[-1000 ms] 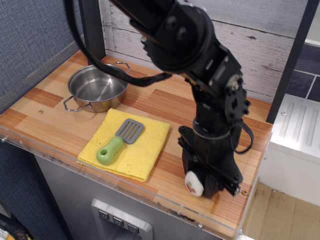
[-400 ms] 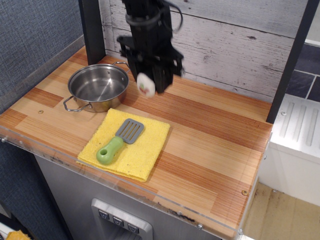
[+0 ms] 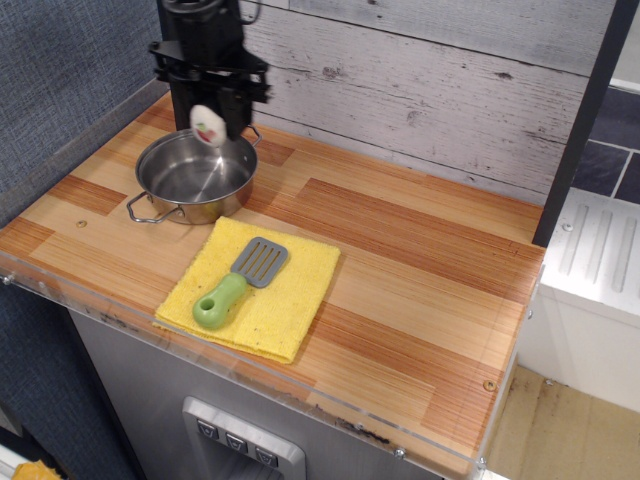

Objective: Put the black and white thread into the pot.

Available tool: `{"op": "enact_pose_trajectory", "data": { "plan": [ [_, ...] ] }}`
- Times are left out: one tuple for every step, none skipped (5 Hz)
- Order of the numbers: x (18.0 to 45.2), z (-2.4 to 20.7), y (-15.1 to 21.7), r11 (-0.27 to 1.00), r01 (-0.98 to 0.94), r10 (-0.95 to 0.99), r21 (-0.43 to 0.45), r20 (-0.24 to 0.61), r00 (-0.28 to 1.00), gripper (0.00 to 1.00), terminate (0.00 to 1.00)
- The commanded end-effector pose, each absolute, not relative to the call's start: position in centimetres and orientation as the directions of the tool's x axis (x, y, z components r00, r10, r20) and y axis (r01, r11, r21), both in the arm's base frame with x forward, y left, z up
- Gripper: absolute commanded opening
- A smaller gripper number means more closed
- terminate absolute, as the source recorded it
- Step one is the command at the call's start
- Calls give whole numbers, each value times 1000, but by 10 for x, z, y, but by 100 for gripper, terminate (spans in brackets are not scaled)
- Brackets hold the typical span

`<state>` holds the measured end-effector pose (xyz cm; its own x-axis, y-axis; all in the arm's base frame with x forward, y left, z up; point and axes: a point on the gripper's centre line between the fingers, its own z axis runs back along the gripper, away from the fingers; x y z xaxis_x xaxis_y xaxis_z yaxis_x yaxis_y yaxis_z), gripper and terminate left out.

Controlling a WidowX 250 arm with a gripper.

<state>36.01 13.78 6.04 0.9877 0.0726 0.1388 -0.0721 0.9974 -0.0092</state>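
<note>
Steel pot (image 3: 190,178) lay under my gripper (image 3: 208,122), which was clamped on the black and white thread (image 3: 207,125) above its rim.

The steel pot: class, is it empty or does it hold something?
Empty. The pot shows only bare shiny metal inside; the roll sits above it in the pincer.

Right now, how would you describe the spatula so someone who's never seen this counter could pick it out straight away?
Start at the wooden counter and find the yellow cloth near its front edge, just in front of the steel pot. The spatula lies flat on that cloth. It is the only thing with a bright green handle, ending in a grey slotted blade.
</note>
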Motion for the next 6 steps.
{"op": "enact_pose_trajectory", "data": {
  "plan": [
    [347,71,142,999,-49,46,14,149,988,0,0],
    [346,74,137,999,-34,32,15,141,989,100,0],
    [343,74,133,1000,-24,22,13,136,990,100,0],
    [340,78,123,1000,-11,9,12,144,990,100,0],
    [338,93,94,999,35,-33,-7,172,984,100,0],
    [334,101,68,998,60,-60,3,188,980,100,0]
  ]
}}
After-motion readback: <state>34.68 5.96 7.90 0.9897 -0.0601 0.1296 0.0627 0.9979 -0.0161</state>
